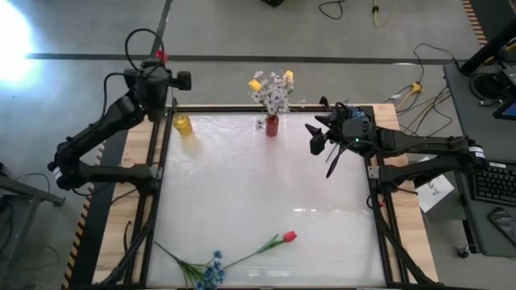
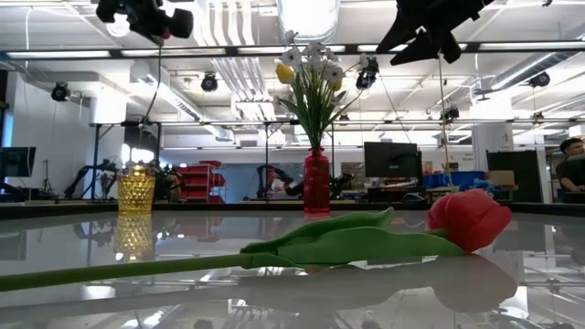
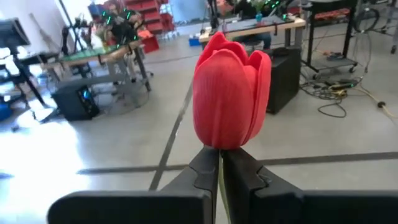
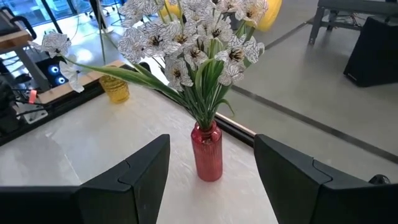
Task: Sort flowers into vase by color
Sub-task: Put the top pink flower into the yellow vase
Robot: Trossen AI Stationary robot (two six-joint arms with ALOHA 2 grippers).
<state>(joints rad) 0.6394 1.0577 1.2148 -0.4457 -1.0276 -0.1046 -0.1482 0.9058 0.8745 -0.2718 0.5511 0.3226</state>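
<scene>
My left gripper (image 1: 162,61) is raised over the table's far left corner, above the yellow glass vase (image 1: 183,124), and is shut on a red tulip (image 3: 231,93). My right gripper (image 1: 321,137) hangs open just right of the red vase (image 1: 272,126), which holds white sprays (image 4: 193,31) and yellow tulip heads (image 1: 255,84). In the right wrist view the red vase (image 4: 208,154) stands ahead between the open fingers, untouched. A second red tulip (image 1: 289,237) and a blue cluster (image 1: 212,270) lie flat on the table's near side. My left gripper (image 3: 219,155) pinches the red tulip between its two fingers right under the head's base (image 3: 219,147). The head stands out just past the fingertips. The flower is lifted clear of the table. The green stem shows between the fingers.
The yellow vase (image 2: 136,189) and red vase (image 2: 316,183) stand near the far edge. The lying red tulip (image 2: 468,219) stretches across the near side, its stem toward the left. The wide middle of the white tabletop (image 1: 258,185) is bare. Dark frame rails border both sides.
</scene>
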